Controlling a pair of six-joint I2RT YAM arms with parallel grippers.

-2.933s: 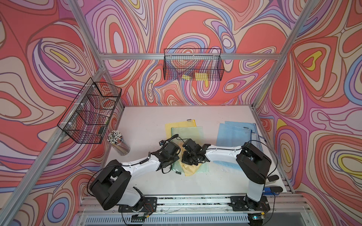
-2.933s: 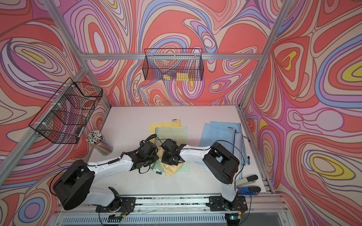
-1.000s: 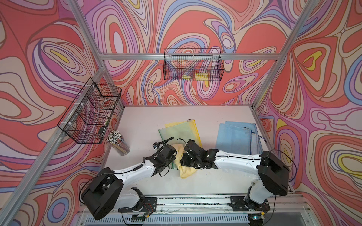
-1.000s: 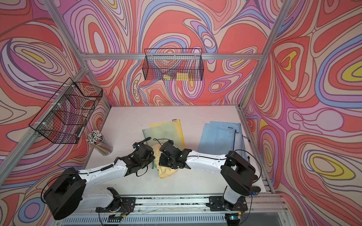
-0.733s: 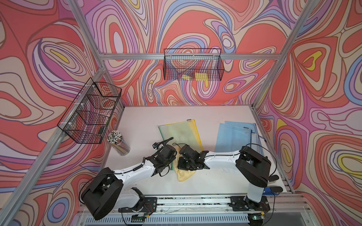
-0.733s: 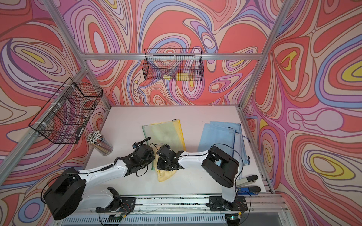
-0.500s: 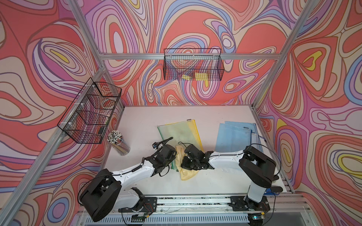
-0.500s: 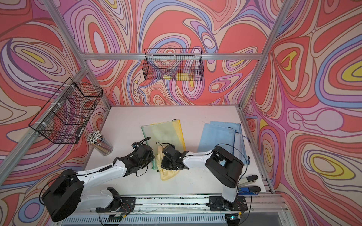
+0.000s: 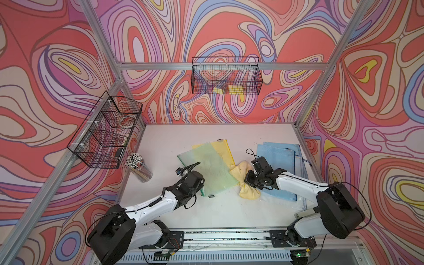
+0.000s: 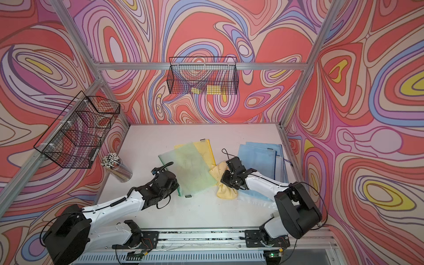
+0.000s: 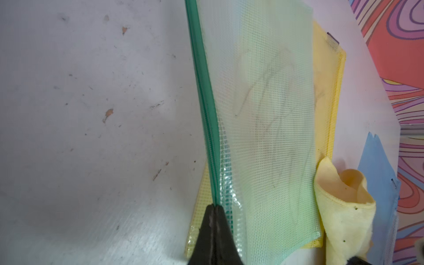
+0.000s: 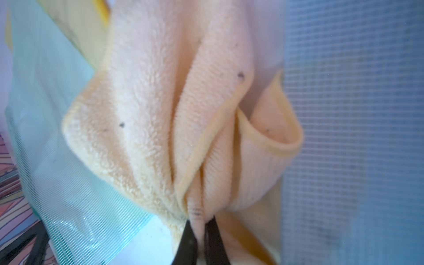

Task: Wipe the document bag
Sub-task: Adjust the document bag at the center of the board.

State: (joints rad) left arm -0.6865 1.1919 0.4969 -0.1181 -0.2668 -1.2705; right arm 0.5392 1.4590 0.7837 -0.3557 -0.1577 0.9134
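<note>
Green document bag [image 9: 210,171] flat on table [image 9: 218,213], mid-table, lying over yellow bag [image 9: 223,148]; long axis from front rail toward back wall, far end leaning to the left arm's side; green zipper edge [image 9: 190,175] along the long side nearest that arm.

Both top views: left gripper [image 9: 201,188] at bag's near corner, fingertips hidden under wrist, grip unreadable there; left wrist view settles it: left gripper [image 11: 214,212] pinched tight on zipper edge [image 11: 206,103]. Dark scribbles [image 11: 263,110] on mesh plain in left wrist view, only faint from above.

Right gripper [image 9: 249,181] low over yellow cloth [image 9: 242,175] in top views, jaws not visible; right wrist view: right gripper [image 12: 202,221] clamped narrow on a bunched fold of yellow cloth [image 12: 149,114], black specks in the pile, one corner over green document bag [image 12: 52,137].

From above, cloth touching bag's other long edge, partly on blue bags [image 9: 278,165]; pen cup [image 9: 138,168] well apart, at table's left edge.
</note>
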